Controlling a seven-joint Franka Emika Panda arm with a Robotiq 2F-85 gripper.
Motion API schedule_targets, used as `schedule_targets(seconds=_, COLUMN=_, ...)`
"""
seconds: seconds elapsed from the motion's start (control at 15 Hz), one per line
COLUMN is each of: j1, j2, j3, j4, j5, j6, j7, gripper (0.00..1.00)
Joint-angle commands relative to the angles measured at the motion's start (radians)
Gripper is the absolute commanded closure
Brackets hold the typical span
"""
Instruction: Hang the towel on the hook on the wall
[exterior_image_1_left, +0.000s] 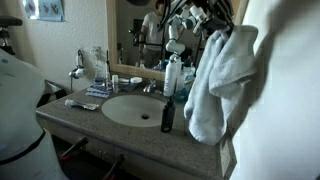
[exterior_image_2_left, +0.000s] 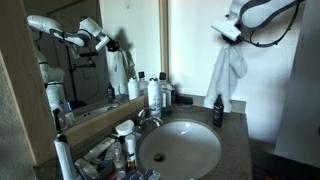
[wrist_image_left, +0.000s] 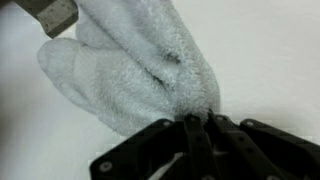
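Reaches in high with the arm (exterior_image_2_left: 268, 10), bent over the far end of the counter past the sink (exterior_image_2_left: 142, 150). Points the gripper (exterior_image_2_left: 230, 33) toward the wall (exterior_image_2_left: 195, 45), pinched shut on the top of the towel (exterior_image_2_left: 226, 75). Lets the white cloth hang in loose folds close to the wall, beside a dark bottle (exterior_image_2_left: 217, 110) on the counter. Shows, in the wrist view only, black fingers (wrist_image_left: 192, 135) clamped on a bunched tip of cloth, with a grey block (wrist_image_left: 55, 12) at its far edge; cannot tell whether a hook. Shows, in both exterior views, the full drape, plus the arm's reflection in the mirror (exterior_image_2_left: 90, 80).
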Motion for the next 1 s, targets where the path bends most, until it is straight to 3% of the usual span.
schedule_targets(seconds=0.0, j1=-0.038, j2=-0.029, j3=0.060, j4=0.129, j5=-0.088, j6=-0.070, j7=0.093, gripper=0.94)
schedule_targets(seconds=0.53, j1=0.027, j2=0.066, j3=0.103, j4=0.515, j5=-0.313, j6=-0.202, j7=0.166, gripper=0.94)
schedule_targets(seconds=0.93, j1=0.194, j2=0.197, j3=0.084, j4=0.761, j5=-0.478, j6=-0.311, j7=0.153, gripper=0.94)
